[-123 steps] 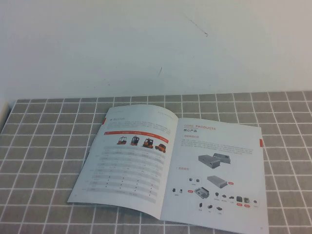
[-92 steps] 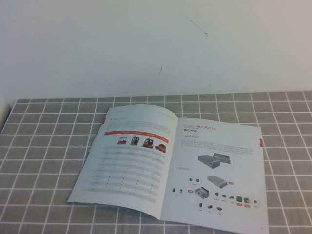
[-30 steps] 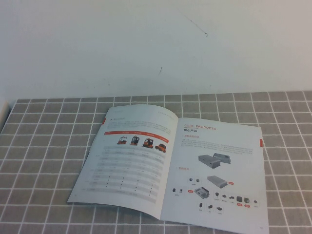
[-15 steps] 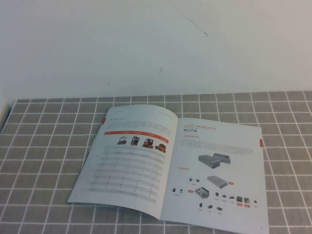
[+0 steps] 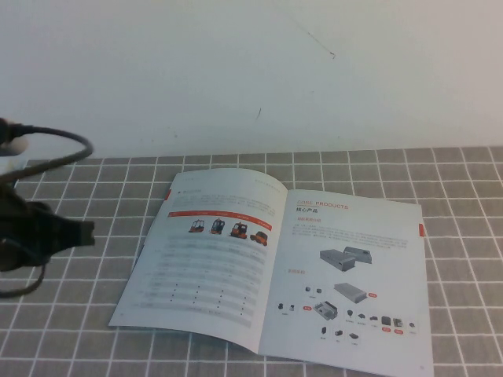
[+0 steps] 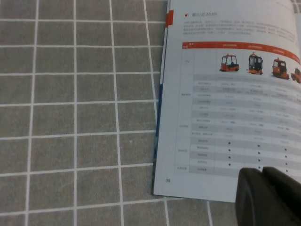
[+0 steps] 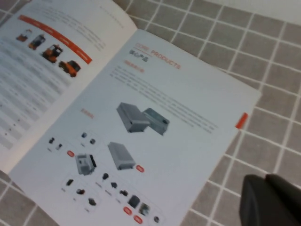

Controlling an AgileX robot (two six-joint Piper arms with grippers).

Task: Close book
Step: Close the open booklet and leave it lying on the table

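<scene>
- On the worktop, which is covered in grey cloth with a white grid, the book lies open and face up, near the middle and slightly to the right.
- The book is a thin product catalogue. Its left page shows forklifts above a table, and its right page shows grey boxes and small parts.
- The left page bows up a little toward the spine. The right page lies flat.
- The left claw hangs low over the cloth on the left. It is near the outer edge of the left page but not touching it. A black cable loops above the arm.
- In the left wrist view the left claw sits over the lower corner of that page. Its two halves look pressed together, with only a thin seam between them.
- The right claw does not appear in the high view. Its own wrist view places it above the cloth just beside the outer edge of the right page, also apparently together and holding nothing.
- Step in hand, by judgement: the approach. The book is fully open and no page is lifted.
- The next move calls for the left claw to get under or pinch the free edge of the left page, raise it, and swing it over the spine onto the right page.
- Risk: thin paper may buckle, or the book may slide on the cloth.
</scene>
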